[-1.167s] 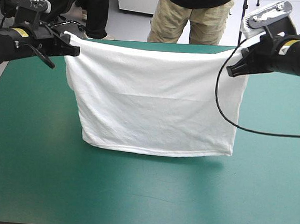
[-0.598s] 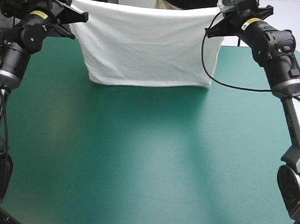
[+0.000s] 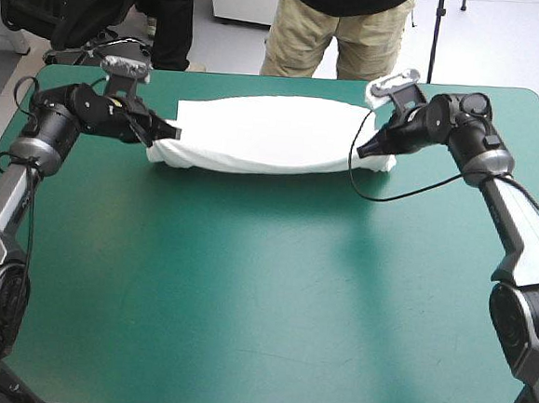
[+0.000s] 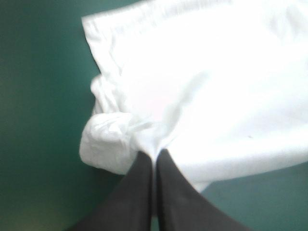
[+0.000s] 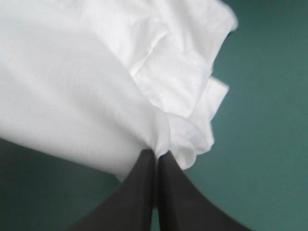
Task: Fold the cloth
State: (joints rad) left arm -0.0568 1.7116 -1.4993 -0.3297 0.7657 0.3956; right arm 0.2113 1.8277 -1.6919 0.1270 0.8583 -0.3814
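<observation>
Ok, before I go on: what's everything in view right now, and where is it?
white short-sleeved T-shirt: one, white, a loosely doubled sheet near the table's far edge, its near edge held up above the cover, with each end pinched by a gripper
teal-green table cover: one, teal-green, covers the whole tabletop; the near part is bare
left gripper: one, black fingers, at the sheet's left end, shut on a bunched corner of the T-shirt
right gripper: one, black fingers, at the sheet's right end, shut on a gathered corner of the T-shirt
</observation>
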